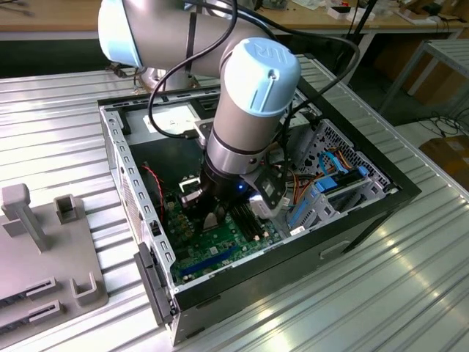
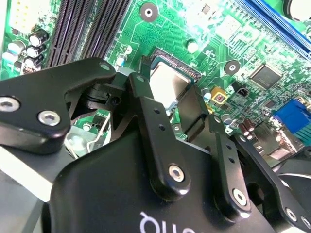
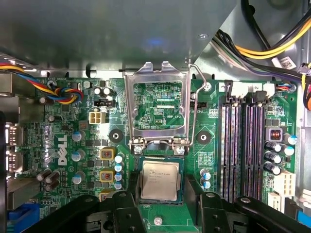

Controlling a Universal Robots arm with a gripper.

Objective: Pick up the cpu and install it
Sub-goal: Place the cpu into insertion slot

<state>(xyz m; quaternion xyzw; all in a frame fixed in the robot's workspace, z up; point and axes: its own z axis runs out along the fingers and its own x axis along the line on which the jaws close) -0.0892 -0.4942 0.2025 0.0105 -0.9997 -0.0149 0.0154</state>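
cpu [image 3: 159, 180] 1 | pincer [image 1: 215, 220] 1 | motherboard [image 3: 214, 131] 1 | computer case [image 1: 121, 158] 1

The exterior view looks down from high and off to one side at the open computer case [image 1: 123, 172], well back from the arm [image 1: 249, 110]. The first wrist view faces squarely onto the motherboard [image 3: 63, 141] from behind the fingers [image 3: 127, 213]. The second wrist view slants past the fingers [image 2: 192, 114] from much nearer. Both wrist views share the cpu [image 3: 159, 180] [image 2: 167, 82] between the fingers.

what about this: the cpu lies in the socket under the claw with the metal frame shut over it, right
No. The metal frame is flipped open, as the first wrist view shows. The cpu does lie in the socket under the claw.
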